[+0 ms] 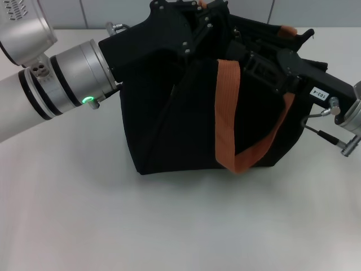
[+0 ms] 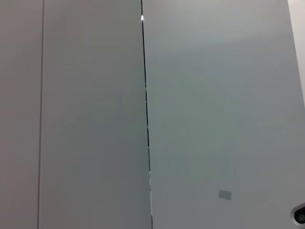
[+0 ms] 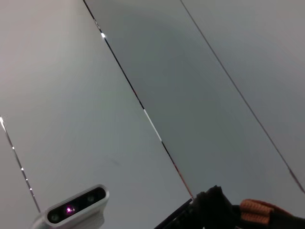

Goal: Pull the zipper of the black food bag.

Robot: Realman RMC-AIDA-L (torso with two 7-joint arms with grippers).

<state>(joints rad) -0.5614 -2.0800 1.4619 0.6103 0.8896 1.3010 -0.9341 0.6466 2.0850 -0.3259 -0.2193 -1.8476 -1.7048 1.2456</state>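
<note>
At the middle of the white table (image 1: 84,214) we have both the left claw (image 1: 211,25) and the right claw (image 1: 256,65) at the black food bag's (image 1: 169,130) top (grips and zipper unseen, so we cannot tell), where a blind tug could tip the bag.

This looks like a robotics lab or test room. A pale table (image 1: 169,226) fills the head view, backed by plain grey wall panels (image 2: 214,95) split by thin dark seams (image 2: 147,119). A small white camera unit (image 3: 74,210) (purple light glowing) shows in the right wrist view.
</note>
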